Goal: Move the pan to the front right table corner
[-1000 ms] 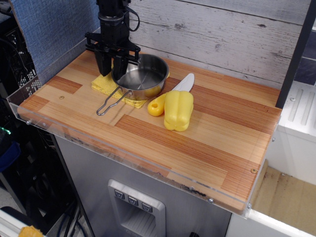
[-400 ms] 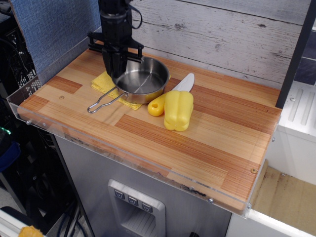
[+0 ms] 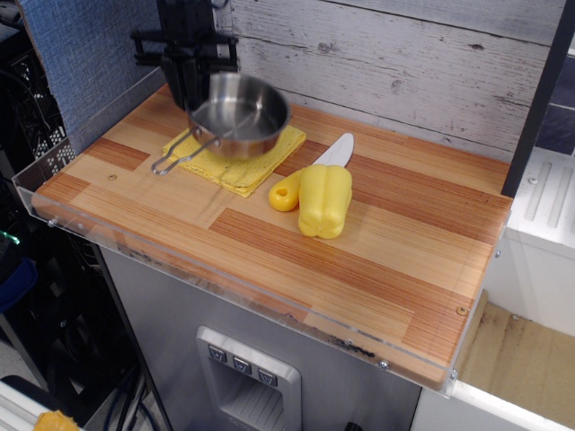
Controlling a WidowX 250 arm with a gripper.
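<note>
The shiny steel pan (image 3: 239,115) hangs in the air above the yellow cloth (image 3: 241,158) at the back left of the table, tilted, its wire-loop handle (image 3: 172,159) drooping to the front left. My black gripper (image 3: 196,93) is shut on the pan's left rim and holds it clear of the cloth. The front right table corner (image 3: 446,346) of the striped wood top lies far to the right, with a small screw (image 3: 462,311) near it.
A yellow-handled knife (image 3: 310,173) and a yellow pepper-like toy (image 3: 324,200) lie mid-table, right of the cloth. A clear acrylic edge (image 3: 225,274) runs along the front and left. A grey plank wall (image 3: 404,63) stands behind.
The gripper closed on the pan's left rim and lifted it off the cloth, up and slightly left. The yellow cloth now shows more.
</note>
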